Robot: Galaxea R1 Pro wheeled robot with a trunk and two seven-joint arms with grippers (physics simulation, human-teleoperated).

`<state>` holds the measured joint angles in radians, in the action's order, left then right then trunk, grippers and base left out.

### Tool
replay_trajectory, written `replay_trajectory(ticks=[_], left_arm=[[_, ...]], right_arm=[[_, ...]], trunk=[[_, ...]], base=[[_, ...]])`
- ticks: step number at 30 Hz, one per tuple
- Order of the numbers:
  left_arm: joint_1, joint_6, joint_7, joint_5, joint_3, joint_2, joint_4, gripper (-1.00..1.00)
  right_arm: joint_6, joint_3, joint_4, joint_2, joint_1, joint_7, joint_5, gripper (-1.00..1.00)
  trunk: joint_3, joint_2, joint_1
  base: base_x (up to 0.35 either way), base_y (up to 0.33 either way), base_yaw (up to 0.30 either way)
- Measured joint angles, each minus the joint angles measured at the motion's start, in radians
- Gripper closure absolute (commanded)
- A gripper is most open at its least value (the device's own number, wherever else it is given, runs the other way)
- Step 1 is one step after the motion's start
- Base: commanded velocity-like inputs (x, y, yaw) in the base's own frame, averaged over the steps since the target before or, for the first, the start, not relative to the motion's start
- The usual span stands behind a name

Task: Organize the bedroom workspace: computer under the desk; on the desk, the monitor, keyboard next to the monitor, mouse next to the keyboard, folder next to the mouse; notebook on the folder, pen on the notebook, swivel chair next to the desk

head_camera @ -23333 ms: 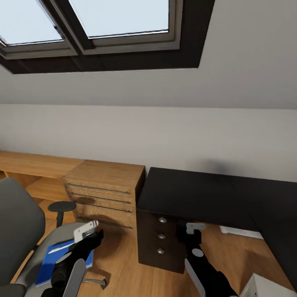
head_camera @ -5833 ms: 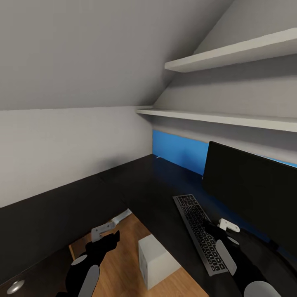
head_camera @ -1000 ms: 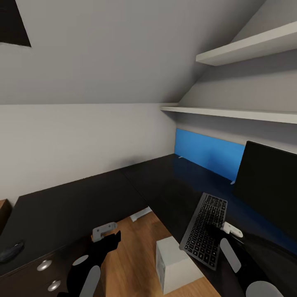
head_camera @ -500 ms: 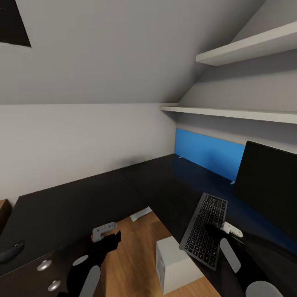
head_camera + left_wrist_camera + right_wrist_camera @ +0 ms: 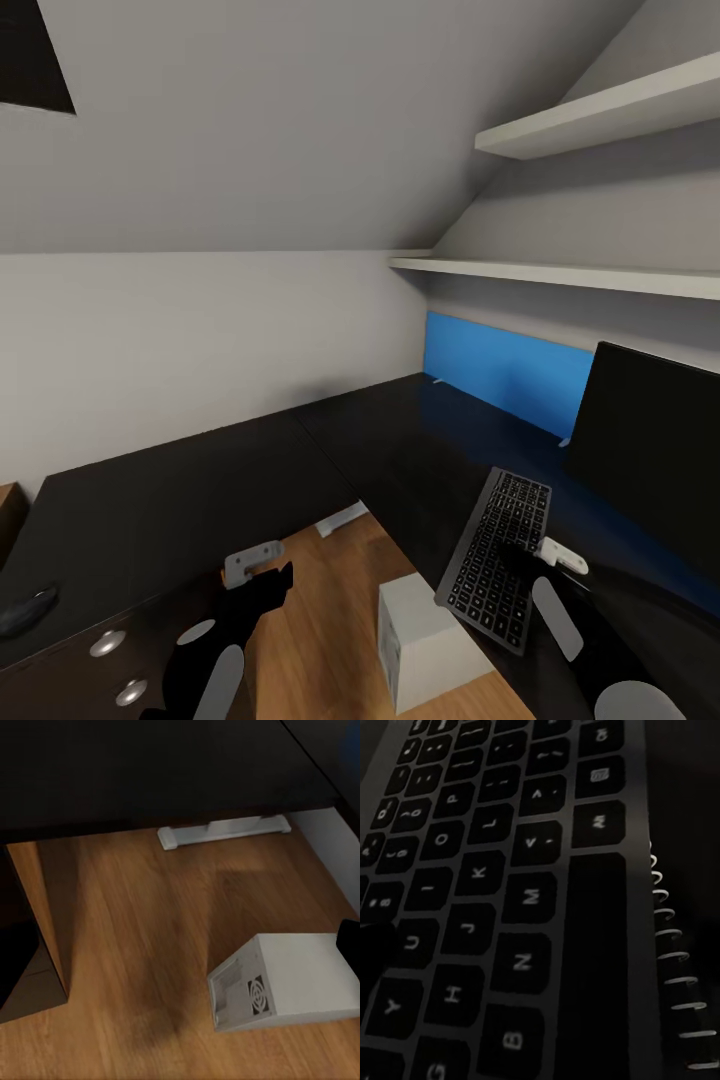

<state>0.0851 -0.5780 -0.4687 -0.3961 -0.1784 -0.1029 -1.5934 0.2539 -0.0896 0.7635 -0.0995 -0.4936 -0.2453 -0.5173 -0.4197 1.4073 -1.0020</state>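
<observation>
Your right gripper [image 5: 522,556] hangs low over the slim dark grey keyboard [image 5: 497,555], whose flat black keys carry pale printed letters; its fingers blend into the dark keys and you cannot tell whether they are apart or together. The keyboard lies at a slant on the smooth black top of the L-shaped desk [image 5: 180,500], just beside the wide, matte black flat monitor [image 5: 650,450]. In your right wrist view a row of thin pale wire loops [image 5: 671,960] runs along the keyboard's [image 5: 502,892] long edge.

Your left gripper [image 5: 262,578] hovers above the light wood plank floor [image 5: 320,610], in the nook of the desk; its finger spacing cannot be told either. The small white boxy computer tower [image 5: 425,640] stands on that floor against the desk's edge, and your left wrist view shows the vent grille and label on one face of it [image 5: 281,979].

A small, dark oval mouse [image 5: 28,607] rests on the desk top, well apart from the keyboard, above black drawers with round silver knobs [image 5: 107,643]. A bright blue back panel [image 5: 500,370] rises behind the desk, under two plain white wall shelves [image 5: 560,275].
</observation>
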Motion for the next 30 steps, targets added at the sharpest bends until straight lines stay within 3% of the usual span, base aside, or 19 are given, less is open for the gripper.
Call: replay_trajectory(ticks=[30], left_arm=[[0.0, -0.008, 0.002, -0.002, -0.009, -0.001, 0.011, -1.0]], right_arm=[[0.0, 0.005, 0.005, 0.0, 0.0, 0.007, 0.001, -1.0]], trunk=[[0.0, 0.0, 0.0]], base=[[0.0, 0.0, 0.0]])
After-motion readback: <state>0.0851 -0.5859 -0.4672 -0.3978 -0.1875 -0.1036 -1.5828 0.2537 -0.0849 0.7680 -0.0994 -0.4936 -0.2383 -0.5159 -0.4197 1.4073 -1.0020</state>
